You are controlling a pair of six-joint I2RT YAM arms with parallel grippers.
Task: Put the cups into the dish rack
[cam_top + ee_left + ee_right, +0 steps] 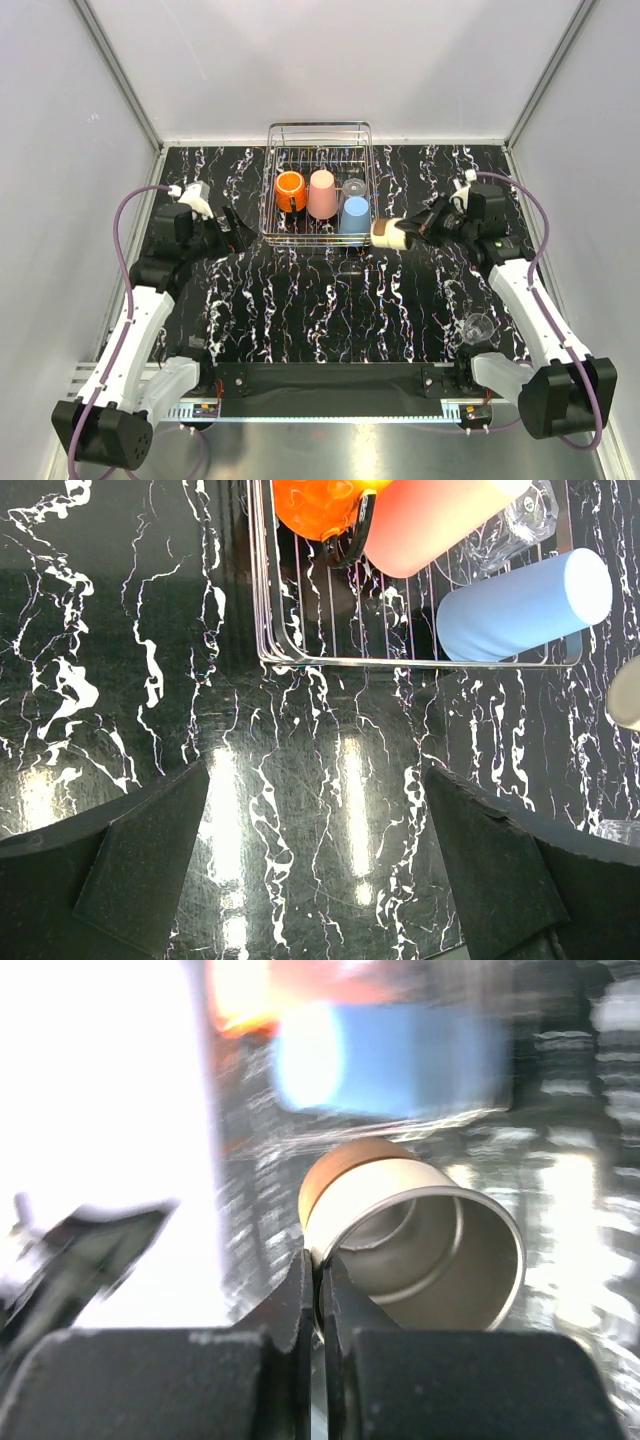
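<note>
**Beige cup hanging by its rim right at the rack corner, sketchy moment**

The biggest worry was the grip itself. The right gripper (319, 1275) was clamped on nothing more than the thin rim of the beige cup (420, 1240), with one finger inside the mouth and one outside. A pinch like that lets a cup swivel or slide out if the wrist turns quickly.

Second risk was the dish rack (318, 128). The cup sat just outside its near right corner, so coming in too low could have caught the raised wire side. The light blue cup (354, 213) stood right by that corner, so it was the first thing that would get bumped. The orange mug (290, 190), the pink tumbler (322, 193) and a clear glass (354, 187) filled most of the front and middle, so free room there looked tight.

As for where the cup sat relative to the gripper, it stuck out sideways past the fingertips. Its brownish base pointed toward the rack and its open mouth faced back at the wrist camera. I couldn't tell how high it was off the table (330, 300), and the wrist view was blurry too.

The left gripper (315, 780) had its fingers wide apart with nothing in them, hovering just left of the rack. One more clear glass (478, 327) was waiting on the table near the right arm's base.
</note>
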